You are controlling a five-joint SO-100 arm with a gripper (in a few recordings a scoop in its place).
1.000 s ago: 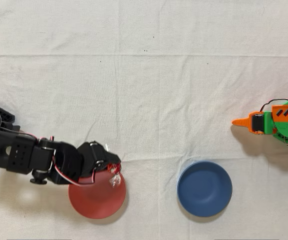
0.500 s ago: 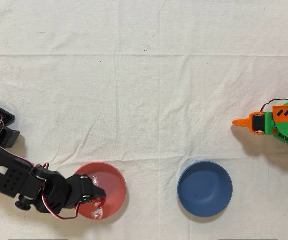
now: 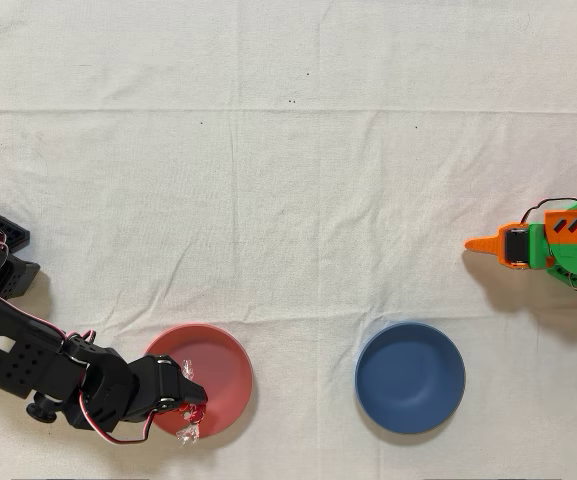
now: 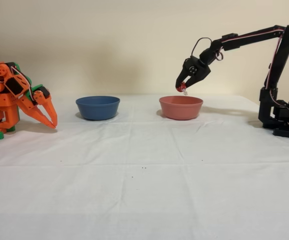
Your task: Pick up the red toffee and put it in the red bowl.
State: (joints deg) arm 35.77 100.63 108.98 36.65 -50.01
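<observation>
The red bowl stands on the white cloth, at lower left in the overhead view and right of centre in the fixed view. My black gripper hangs just above the bowl, shut on the red toffee. The toffee's red foil and clear twisted ends poke out below the fingertips, a short way above the bowl's rim.
A dark blue bowl stands beside the red one. The idle orange arm rests at the far side of the cloth. My arm's base sits at the right in the fixed view.
The gripper, holding the toffee, swung from the bowl's upper edge down across it toward its lower left part in the overhead view, then nearly stopped.
</observation>
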